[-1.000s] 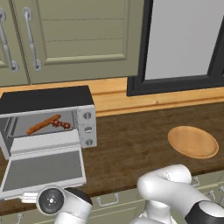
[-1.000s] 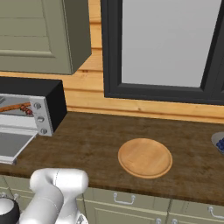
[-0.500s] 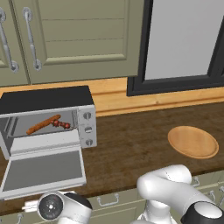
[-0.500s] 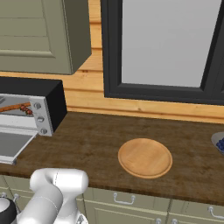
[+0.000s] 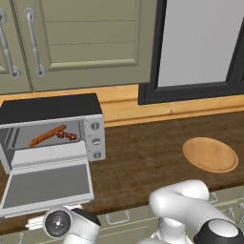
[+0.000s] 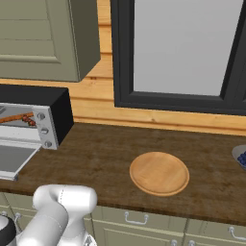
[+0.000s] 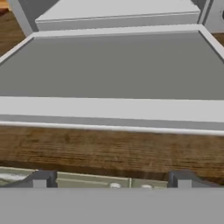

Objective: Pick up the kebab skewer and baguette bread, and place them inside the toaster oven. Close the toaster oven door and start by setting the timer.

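Hand view looks along the two dark fingertips of the gripper, which stand far apart with nothing between them, just below the front lip of the counter and facing the free edge of the flat silver-framed, grey-glass toaster oven door. That door lies folded down flat on the dark wooden countertop, hinged at the foot of the boxy silver toaster oven with a black top. Inside on the rack, the long slim orange-brown baguette bread lies slanted, and the short kebab skewer with dark red-brown meat chunks sits just beside its right end, so loading looks finished. Judging by this, the hand sits low so its wide jaws can catch the door's edge from beneath and swing it up. A round empty wooden plate rests well apart to the right. No brand, label or writing is legible on the oven or its three knobs.
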